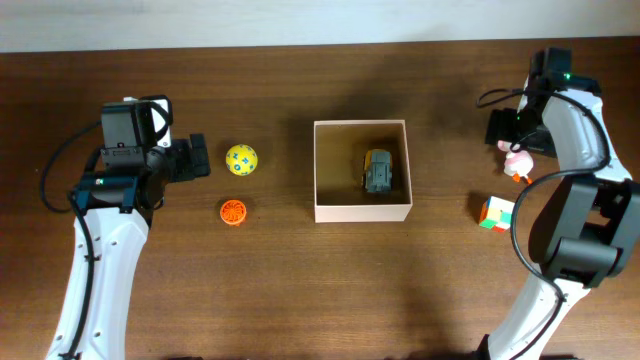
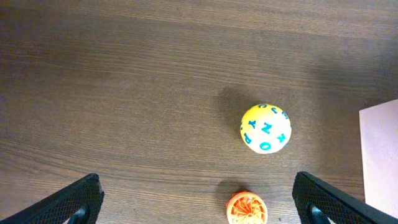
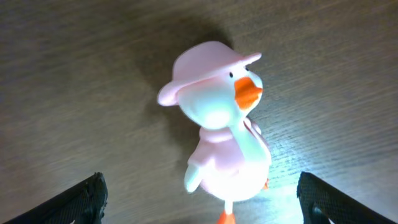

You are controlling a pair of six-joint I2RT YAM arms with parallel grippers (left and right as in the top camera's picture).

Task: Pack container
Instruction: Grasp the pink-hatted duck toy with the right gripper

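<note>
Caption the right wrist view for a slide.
Right gripper, open, poised over a pink duck toy with an orange beak on the wood-grain table.

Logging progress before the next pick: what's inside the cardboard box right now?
One small dark grey toy with a yellow patch lies in the container, toward its right wall. The rest of the tan floor shows bare. Whatever lies under the toy is covered.

White-shelled arms [image 1: 100,260] with black joints, black cables, green lights.
</note>
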